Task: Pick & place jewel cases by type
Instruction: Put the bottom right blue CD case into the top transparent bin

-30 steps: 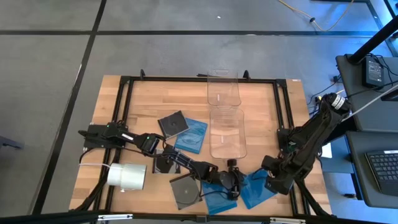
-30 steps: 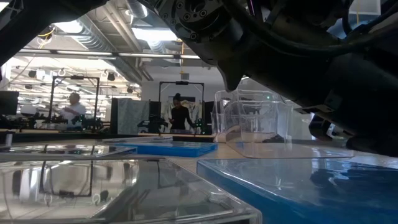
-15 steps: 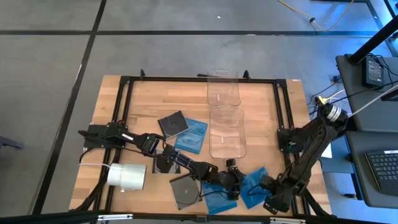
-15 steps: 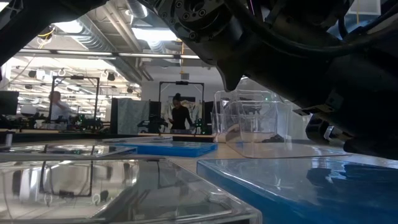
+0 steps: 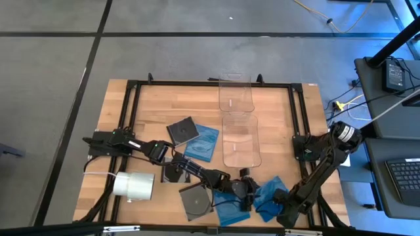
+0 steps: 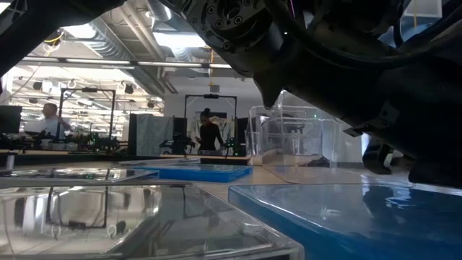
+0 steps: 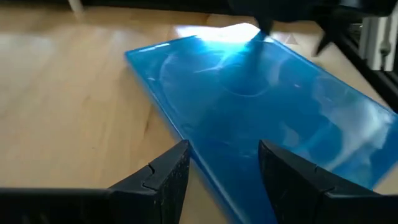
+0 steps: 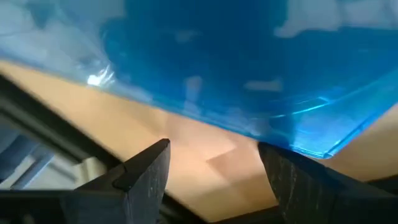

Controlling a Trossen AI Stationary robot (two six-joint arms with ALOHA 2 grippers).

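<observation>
Left tool and right tool both spread, low.

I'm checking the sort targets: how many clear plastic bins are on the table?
2: both clear rectangular plastic bins sit mid-table in the high view, one at the far edge, the other just nearer, ahead of the grippers. None seems hidden.

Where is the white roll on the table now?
In the high view, the white roll lies near the table's front left corner, beside the left arm, left of a dark jewel case.
</observation>
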